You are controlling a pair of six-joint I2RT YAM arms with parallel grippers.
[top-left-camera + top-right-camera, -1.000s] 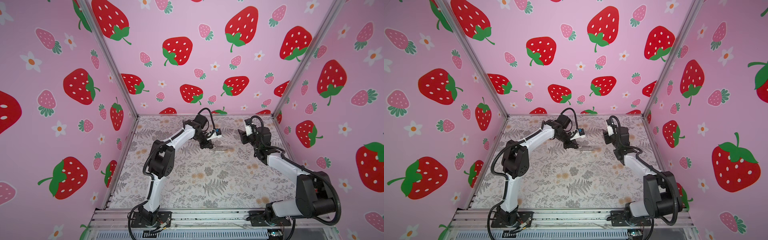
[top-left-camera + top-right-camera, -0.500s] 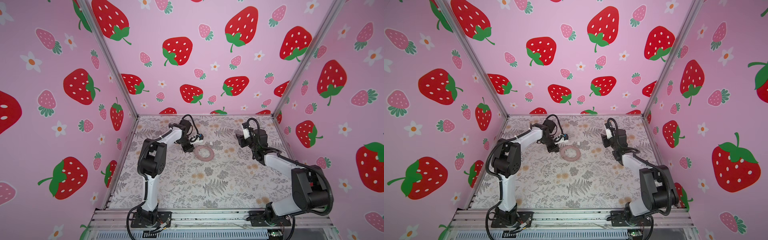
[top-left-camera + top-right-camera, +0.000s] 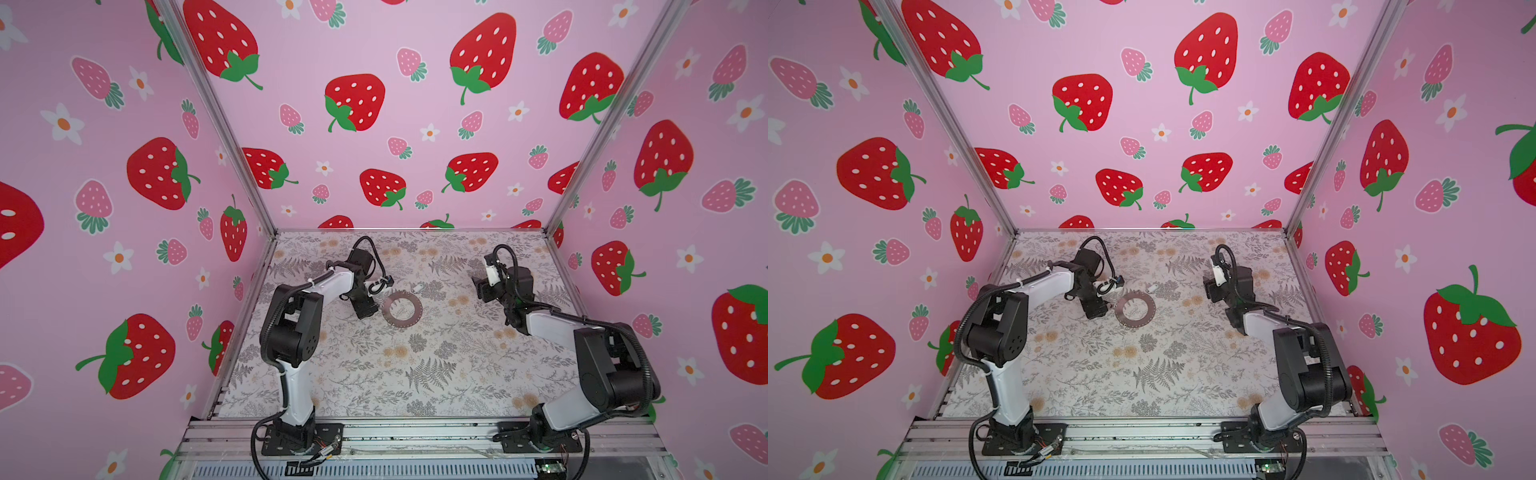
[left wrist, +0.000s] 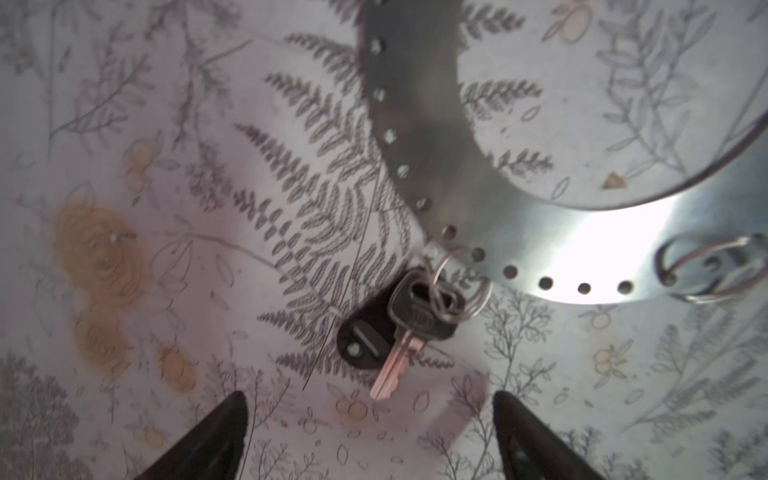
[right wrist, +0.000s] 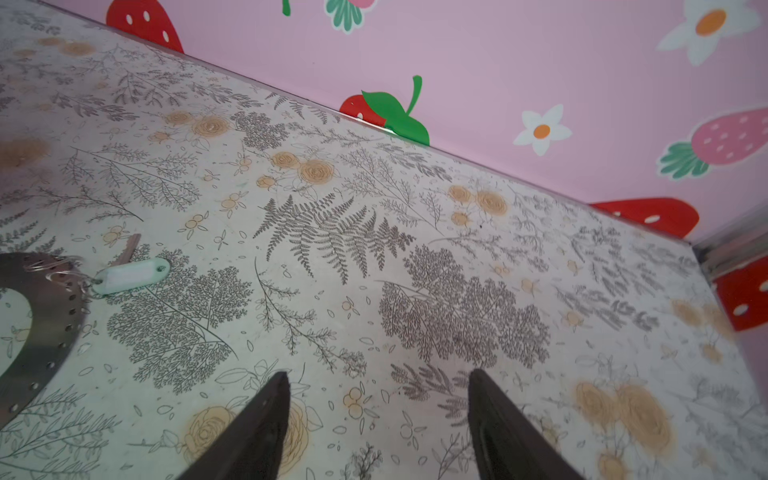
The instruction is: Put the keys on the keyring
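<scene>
The keyring [image 3: 402, 309] [image 3: 1136, 309] lies flat on the floral table between the arms, in both top views. In the left wrist view its holed rim [image 4: 415, 124] arcs across the upper right. A dark-headed key [image 4: 419, 320] and a black oval tag [image 4: 363, 336] hang from a small wire loop [image 4: 461, 282] at that rim. My left gripper [image 4: 369, 401] [image 3: 369, 312] stands open just short of the key, holding nothing. A white tag [image 5: 129, 274] [image 3: 417, 286] with a second key [image 5: 126, 249] sits at the keyring's [image 5: 37, 316] far edge. My right gripper [image 5: 378, 374] [image 3: 477, 284] is open and apart from them.
A second, bare wire loop [image 4: 710, 270] sits further along the ring's rim. Pink strawberry walls [image 3: 374, 124] enclose the table on three sides, with the back wall's foot [image 5: 415, 141] near the right gripper. The arm bases stand on the front rail [image 3: 415, 432].
The left gripper opened and let go of the keyring, which now lies flat on the table. The left arm pulled back toward its own side, and the right gripper came down. The right gripper opened wider.
</scene>
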